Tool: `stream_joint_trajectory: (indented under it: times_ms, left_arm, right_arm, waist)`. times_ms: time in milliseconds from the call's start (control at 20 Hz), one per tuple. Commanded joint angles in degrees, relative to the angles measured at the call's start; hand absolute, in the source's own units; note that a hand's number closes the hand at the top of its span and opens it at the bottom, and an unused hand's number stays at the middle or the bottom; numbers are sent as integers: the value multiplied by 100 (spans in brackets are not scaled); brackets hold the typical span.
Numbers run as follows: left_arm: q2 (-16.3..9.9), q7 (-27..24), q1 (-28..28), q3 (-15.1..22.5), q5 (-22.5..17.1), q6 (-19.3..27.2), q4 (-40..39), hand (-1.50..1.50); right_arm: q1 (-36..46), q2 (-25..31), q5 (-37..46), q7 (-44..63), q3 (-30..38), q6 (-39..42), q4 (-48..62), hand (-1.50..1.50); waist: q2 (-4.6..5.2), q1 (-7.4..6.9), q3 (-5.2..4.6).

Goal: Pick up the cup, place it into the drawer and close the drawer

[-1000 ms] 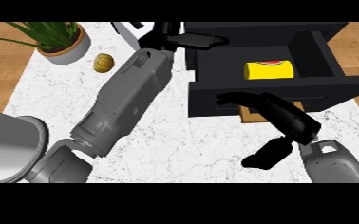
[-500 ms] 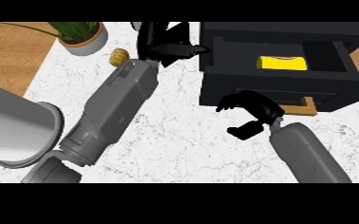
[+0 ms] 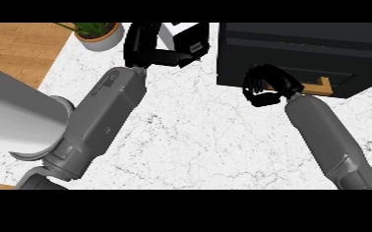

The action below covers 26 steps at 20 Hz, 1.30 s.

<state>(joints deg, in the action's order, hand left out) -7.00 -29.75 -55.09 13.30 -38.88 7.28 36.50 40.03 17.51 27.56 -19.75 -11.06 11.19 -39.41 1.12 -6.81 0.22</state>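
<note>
Drawer point(image 3: 291, 59): now pushed in, was open earlier; yellow cup no longer visible, judged inside. Right hand point(image 3: 265, 86): fingers clenched, empty, against drawer front. Left hand point(image 3: 156, 49): fingers relaxed, empty. Task near complete.

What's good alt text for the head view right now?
A black drawer unit sits at the far right of a white marble counter, its drawer looking shut, with the robot's right hand curled at its front. The left hand reaches to the counter's far edge, near a potted plant.
</note>
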Motion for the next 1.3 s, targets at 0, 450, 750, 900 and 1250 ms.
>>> stream_joint_trajectory:
  times_ms: [0,450,750,900,1250]
  left_arm:
    - [-215,124,268,1,-46,-222,223,-150]
    - [-401,191,511,125,10,-491,504,-150]
    - [-434,147,677,129,-25,-662,603,-150]
    - [-493,168,733,131,-32,-733,635,-150]
    - [-508,211,772,156,-48,-850,728,-150]
  right_arm:
    - [711,220,-183,-330,537,-183,778,150]
    - [1372,628,-537,-22,1096,-143,1132,150]
    - [1386,872,-731,-66,1205,170,949,150]
    - [1385,966,-841,9,1257,373,883,150]
    - [1329,1108,-1020,49,1309,696,652,150]
  waist:
    - [66,-165,9]
    - [127,-388,8]
    - [166,-503,2]
    - [176,-558,-4]
    - [181,-543,-6]
